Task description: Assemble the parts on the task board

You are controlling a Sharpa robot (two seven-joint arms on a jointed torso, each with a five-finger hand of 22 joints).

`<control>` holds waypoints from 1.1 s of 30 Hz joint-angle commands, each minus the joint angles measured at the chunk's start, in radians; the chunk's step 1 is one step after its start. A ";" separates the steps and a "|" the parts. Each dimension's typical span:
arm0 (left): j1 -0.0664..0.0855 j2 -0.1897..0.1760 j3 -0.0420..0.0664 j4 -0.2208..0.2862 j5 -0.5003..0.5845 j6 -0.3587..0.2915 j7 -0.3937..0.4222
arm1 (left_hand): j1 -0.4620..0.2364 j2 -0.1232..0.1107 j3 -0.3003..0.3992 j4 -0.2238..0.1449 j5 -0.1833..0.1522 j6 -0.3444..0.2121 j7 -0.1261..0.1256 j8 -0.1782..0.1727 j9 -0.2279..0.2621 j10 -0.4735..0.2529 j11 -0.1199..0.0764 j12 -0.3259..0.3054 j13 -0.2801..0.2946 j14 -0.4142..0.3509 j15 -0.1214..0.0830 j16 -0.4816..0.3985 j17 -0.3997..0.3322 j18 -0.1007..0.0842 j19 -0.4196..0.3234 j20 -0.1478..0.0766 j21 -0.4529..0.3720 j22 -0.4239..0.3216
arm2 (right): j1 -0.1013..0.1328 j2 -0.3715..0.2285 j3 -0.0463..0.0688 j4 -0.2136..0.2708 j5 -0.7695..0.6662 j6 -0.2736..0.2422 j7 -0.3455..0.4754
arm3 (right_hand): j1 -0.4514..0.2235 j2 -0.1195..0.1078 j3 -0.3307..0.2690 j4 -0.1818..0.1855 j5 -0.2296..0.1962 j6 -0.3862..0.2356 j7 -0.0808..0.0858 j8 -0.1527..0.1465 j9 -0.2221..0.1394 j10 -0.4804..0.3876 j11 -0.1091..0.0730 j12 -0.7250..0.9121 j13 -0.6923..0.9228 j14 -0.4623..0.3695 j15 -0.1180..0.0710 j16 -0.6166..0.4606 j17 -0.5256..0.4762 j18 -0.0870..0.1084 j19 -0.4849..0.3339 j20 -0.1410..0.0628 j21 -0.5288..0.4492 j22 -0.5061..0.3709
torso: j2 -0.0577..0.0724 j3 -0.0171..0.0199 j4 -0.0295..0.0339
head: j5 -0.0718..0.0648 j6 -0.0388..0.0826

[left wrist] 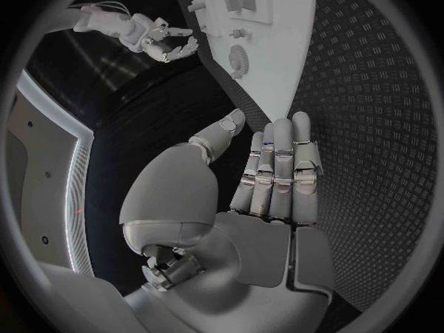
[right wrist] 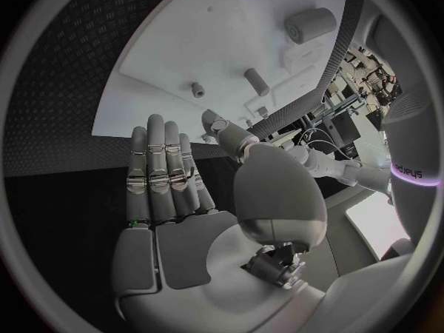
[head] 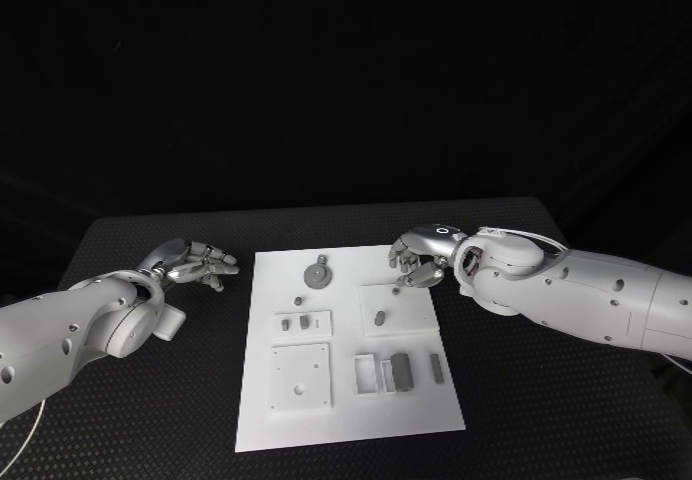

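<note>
The task board (head: 353,345) is laid at the centre of the black table (head: 144,420), with grey parts (head: 316,274) seated on it. The left hand (head: 192,262) is held at ten o'clock off the board, the right hand (head: 421,258) at one o'clock over its edge; fingers are extended, nothing gripped.

My silver left hand (head: 192,262) and right hand (head: 421,256) flank the white task board (head: 346,395) (grey parts (head: 315,274)) on the black, diamond-textured table (head: 548,420).
</note>
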 commanded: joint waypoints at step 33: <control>0.000 -0.006 0.001 0.020 0.128 0.047 0.062 | -0.023 0.005 -0.018 -0.004 0.002 -0.011 0.000 0.006 0.001 0.005 0.000 -0.002 0.004 -0.005 0.005 -0.022 -0.004 -0.012 -0.015 -0.003 -0.005 -0.023 | -0.042 0.033 -0.014 -0.023 -0.124 0.050 -0.012 | 0.028 0.064 0.017 -0.025 0.002 0.064 -0.029 0.025 0.000 0.097 -0.026 -0.039 -0.009 0.074 -0.027 0.013 0.043 0.035 0.076 -0.003 0.008 0.015 | 0.001 0.0019 -0.0009 | 0.003 -0.013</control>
